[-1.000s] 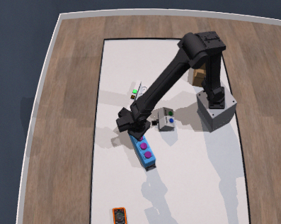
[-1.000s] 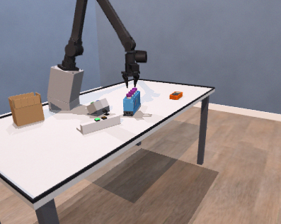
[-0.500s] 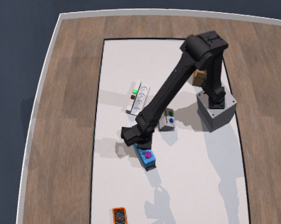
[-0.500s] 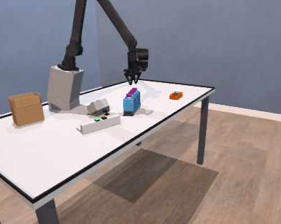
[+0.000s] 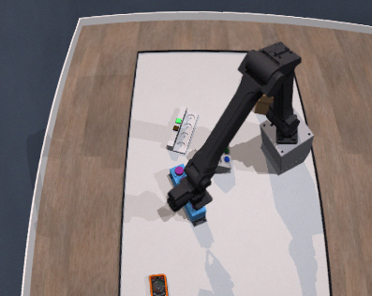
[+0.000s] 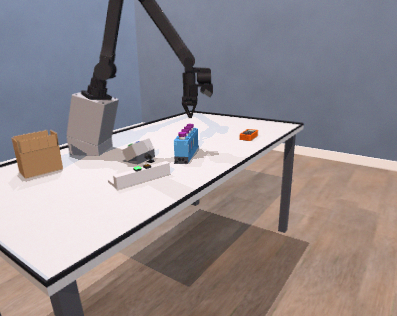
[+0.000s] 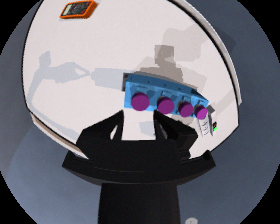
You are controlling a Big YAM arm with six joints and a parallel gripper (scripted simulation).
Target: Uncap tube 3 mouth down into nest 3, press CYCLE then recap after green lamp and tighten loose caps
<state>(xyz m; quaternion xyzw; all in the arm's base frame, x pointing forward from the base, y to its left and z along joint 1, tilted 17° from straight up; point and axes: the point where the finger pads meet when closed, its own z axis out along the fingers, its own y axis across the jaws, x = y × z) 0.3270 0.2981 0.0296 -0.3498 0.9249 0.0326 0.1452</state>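
The blue decapping station [image 6: 186, 142] stands in the middle of the table; it also shows in the top view [image 5: 191, 202]. In the wrist view the station [image 7: 165, 102] carries a row of purple caps [image 7: 165, 104], one on each tube. My gripper [image 6: 190, 112] hangs a little above the far end of the station, apart from the caps. Its fingers stand partly open with nothing between them. The white cap tray [image 5: 183, 130] lies beyond the station, its nests look empty, and its green lamp [image 5: 178, 120] is lit. The key housing [image 5: 223, 161] holds the blue key [image 5: 227, 159] and the green key [image 5: 227, 150].
An orange meter [image 5: 158, 284] lies near the table's end. A cardboard box [image 6: 36, 152] stands beside the arm's grey base [image 6: 92, 122]. The arm's links pass over the key housing and part of the station in the top view.
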